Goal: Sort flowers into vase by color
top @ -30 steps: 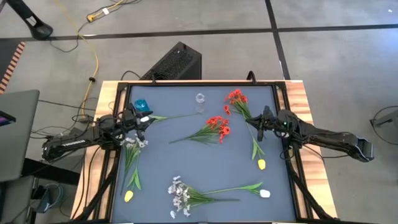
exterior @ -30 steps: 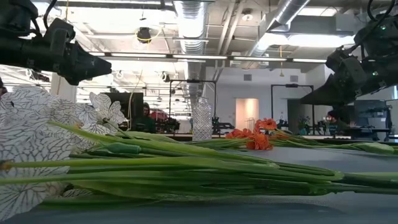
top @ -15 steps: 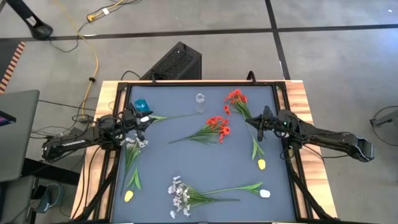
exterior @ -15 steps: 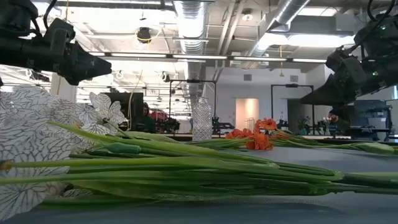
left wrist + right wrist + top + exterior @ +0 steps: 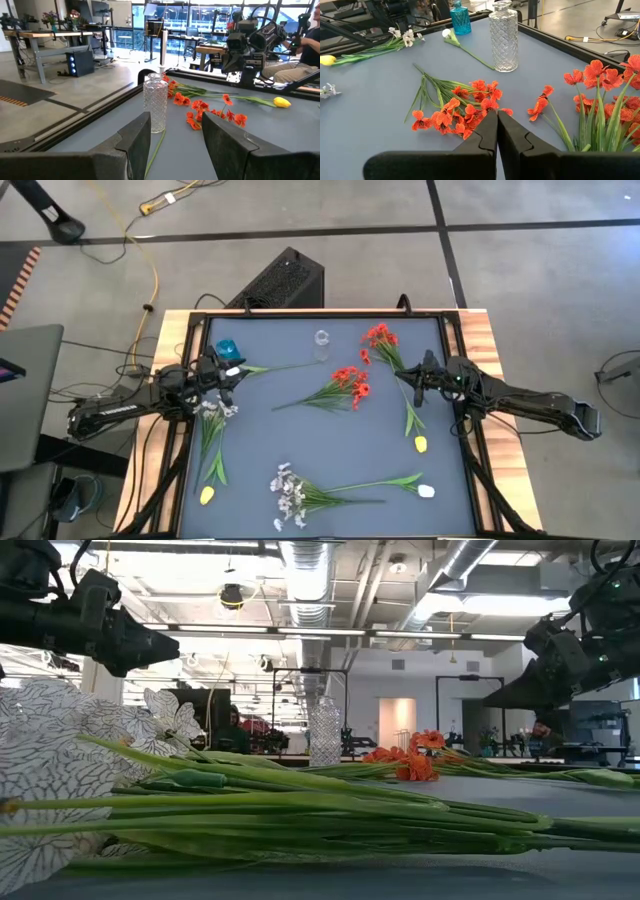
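Left tool (image 5: 232, 383) hangs wide and empty; right tool (image 5: 404, 376) is closed, empty, above flowers (image 5: 340, 388) on the worktop (image 5: 300, 435).

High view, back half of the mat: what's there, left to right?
Left gripper → blue vase → clear vase → middle red bunch → back red bunch → right gripper.

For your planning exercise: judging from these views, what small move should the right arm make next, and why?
Probably open the right gripper first. Its fingers are shut with nothing between them, hovering above the mat near the red flowers, which lie loose on the mat short of the clear glass vase. Shut fingers cannot take a stem.
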Robot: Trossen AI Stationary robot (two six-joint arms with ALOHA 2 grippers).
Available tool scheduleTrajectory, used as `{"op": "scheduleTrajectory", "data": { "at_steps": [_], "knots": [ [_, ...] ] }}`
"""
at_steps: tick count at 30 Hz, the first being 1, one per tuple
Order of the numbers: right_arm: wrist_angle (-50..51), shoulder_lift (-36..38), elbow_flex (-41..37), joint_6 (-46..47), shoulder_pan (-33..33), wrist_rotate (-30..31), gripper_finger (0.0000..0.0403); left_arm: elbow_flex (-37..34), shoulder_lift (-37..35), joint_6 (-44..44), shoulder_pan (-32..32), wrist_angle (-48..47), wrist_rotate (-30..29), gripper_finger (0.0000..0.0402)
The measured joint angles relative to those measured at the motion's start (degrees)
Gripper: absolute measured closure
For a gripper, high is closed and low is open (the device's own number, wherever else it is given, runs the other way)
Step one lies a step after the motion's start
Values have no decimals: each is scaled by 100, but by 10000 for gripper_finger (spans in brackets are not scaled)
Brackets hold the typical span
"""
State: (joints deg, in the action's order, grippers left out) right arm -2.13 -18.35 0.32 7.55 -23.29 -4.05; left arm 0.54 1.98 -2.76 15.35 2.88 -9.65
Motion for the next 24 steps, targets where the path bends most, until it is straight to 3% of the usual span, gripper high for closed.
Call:
{"op": "scheduleTrajectory", "data": {
  "at_steps": [9, 16, 19, 24],
  "knots": [
    [0, 0, 0, 0, 0, -1, 365, 0, 0, -106, 0, 3, 5, 236],
    [-18, 0, 0, -2, 0, -1, 365, 1, 0, -2586, -2, -31, 488, 236],
    [-77, -2, 2, -80, -2, -9, 365, 0, -2, -2798, -2, -35, 234, 236],
    [-653, 1, 122, -67, 1, -71, 365, 1, 35, -2853, -4, 184, 287, 236]
  ]
}}
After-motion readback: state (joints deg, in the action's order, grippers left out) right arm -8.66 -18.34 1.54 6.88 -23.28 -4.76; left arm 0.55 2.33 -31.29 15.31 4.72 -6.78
